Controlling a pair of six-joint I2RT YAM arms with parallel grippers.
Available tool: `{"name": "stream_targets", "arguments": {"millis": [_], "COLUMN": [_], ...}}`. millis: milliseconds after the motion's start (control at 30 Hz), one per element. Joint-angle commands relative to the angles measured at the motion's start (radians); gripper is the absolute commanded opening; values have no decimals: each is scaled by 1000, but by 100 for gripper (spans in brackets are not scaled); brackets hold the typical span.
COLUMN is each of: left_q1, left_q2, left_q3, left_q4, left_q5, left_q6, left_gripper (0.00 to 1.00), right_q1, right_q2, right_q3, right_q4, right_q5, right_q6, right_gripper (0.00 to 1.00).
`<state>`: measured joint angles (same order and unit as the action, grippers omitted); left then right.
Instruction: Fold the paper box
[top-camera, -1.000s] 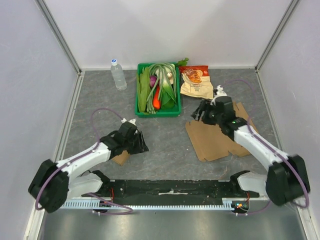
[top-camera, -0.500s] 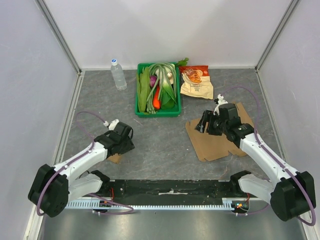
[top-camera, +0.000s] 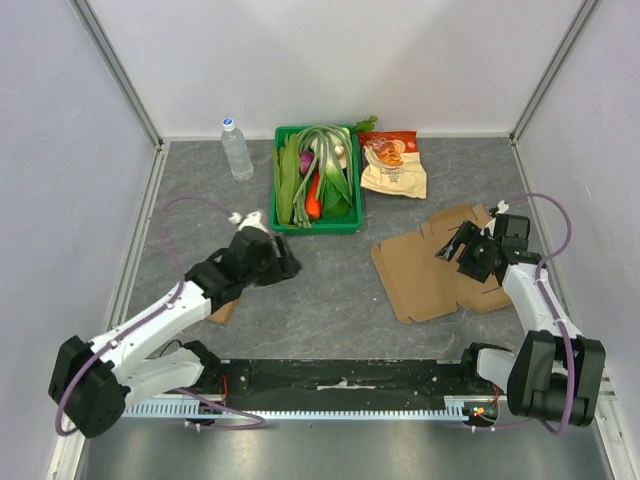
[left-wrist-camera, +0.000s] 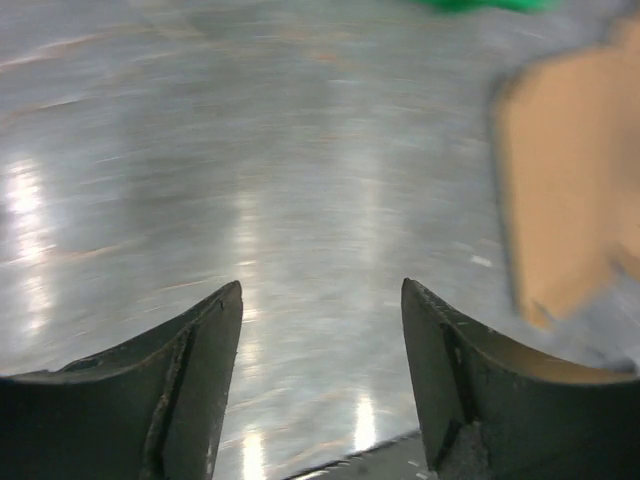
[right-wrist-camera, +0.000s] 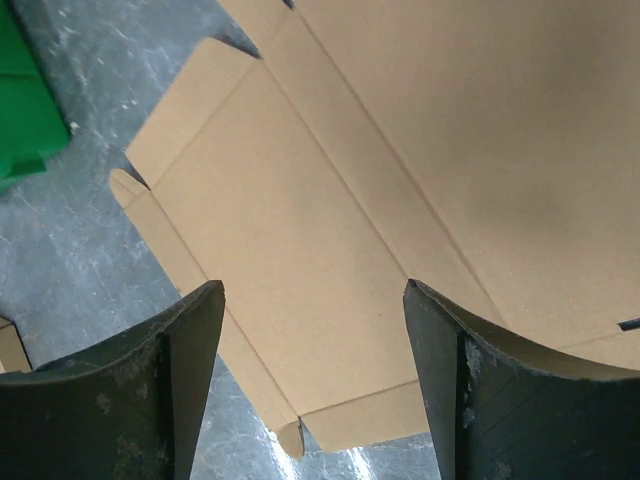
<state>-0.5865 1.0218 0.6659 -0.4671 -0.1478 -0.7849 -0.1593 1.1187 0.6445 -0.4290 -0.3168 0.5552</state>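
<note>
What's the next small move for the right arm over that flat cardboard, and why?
Probably lower the right claw onto the cardboard blank and take hold of an edge flap. The claw is open and empty and hangs right above the blank. The blank lies fully flat, with no flap lifted, so the folding has yet to start.

White arm links (top-camera: 150, 325), black joints (top-camera: 215, 272) — purple cables (top-camera: 185, 200), dark claw fingers (right-wrist-camera: 170, 390)

Water bottle (top-camera: 237, 149), green crate (top-camera: 315, 227) of vegetables (top-camera: 318, 170), snack bag (top-camera: 392, 166) alongside.
</note>
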Motion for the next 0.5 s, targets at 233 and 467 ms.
{"name": "stream_targets", "arguments": {"millis": [233,467], "left_q1": [-374,-464], "left_q2": [616,817], "left_q3": [170,153], "left_q4": [850,1071], "left_q5": [159,-13], "left_q6": [-272,-543], "left_gripper": [76,66], "right_q1": [-77,-77], "right_q2": [40,-54], "right_q3": [119,175], "right_q4": [-13,-27], "right_q5": [-11,7], "right_q6": [24,5], "right_gripper": [84,84]}}
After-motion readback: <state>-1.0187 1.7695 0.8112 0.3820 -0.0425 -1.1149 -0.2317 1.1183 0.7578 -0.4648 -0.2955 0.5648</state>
